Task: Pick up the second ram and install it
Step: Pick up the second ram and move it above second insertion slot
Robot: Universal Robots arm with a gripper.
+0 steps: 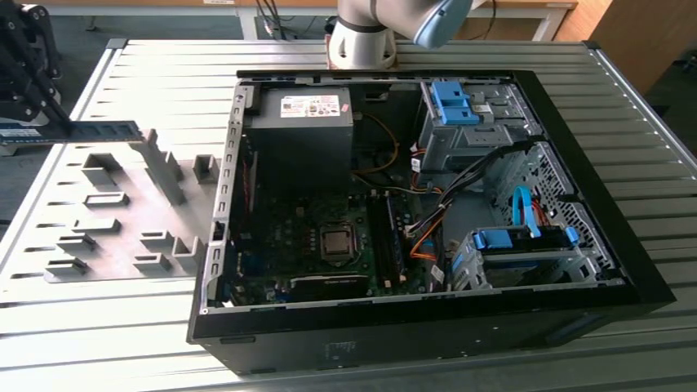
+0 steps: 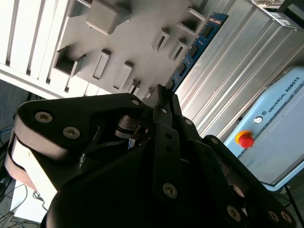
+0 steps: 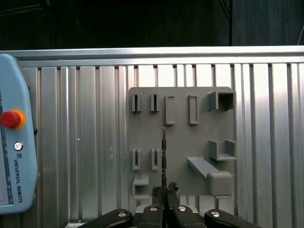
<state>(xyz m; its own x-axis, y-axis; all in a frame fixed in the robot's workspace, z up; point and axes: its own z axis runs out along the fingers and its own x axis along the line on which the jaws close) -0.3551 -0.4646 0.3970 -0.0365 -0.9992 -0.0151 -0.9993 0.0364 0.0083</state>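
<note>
We count one second ram, a long flat blue circuit-board stick, clamped tight in the black gripper, held over one grey plastic fixture plate (outside the case, at the exterior view's left). One open black computer case holds one motherboard, one dark power supply, two blue drive brackets.

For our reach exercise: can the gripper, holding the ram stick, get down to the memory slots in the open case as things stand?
Probably yes. The gripper holds the second ram beside the case, whose side is off; the memory slots lie uncovered, though orange cables run close.
</note>
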